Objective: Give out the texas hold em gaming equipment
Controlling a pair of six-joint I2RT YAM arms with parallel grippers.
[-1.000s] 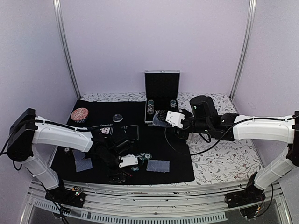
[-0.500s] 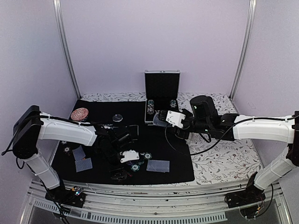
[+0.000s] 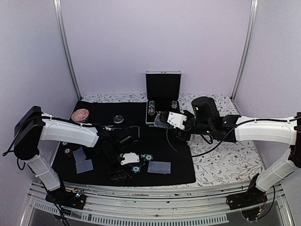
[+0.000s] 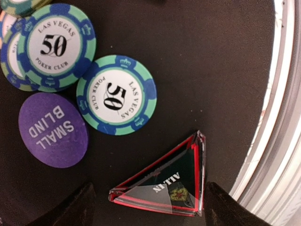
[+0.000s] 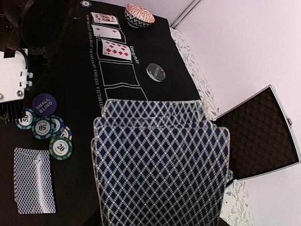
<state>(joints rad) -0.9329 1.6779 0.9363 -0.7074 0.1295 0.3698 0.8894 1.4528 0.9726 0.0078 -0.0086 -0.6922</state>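
Though the black mat (image 3: 181, 162) on the desk already carries face-up cards (image 5: 110, 40), face-down cards (image 5: 34, 180), chips (image 4: 116, 95) and a purple button (image 4: 53, 130), dealing looks unfinished: right end effector (image 3: 161, 118) grips the leftover deck (image 5: 160, 160); left end effector (image 4: 150, 212) spread wide, empty.

Top external: looking down from high behind the near edge, taking in the whole black felt mat (image 3: 136, 110).
Left wrist: pointing straight down, very close, framing a round purple button (image 4: 53, 129) and green-and-blue-edged poker chips (image 4: 116, 94).
Right wrist: looking across the mat over fanned blue-diamond-backed playing cards (image 5: 160, 160), also catching that button and those chips.
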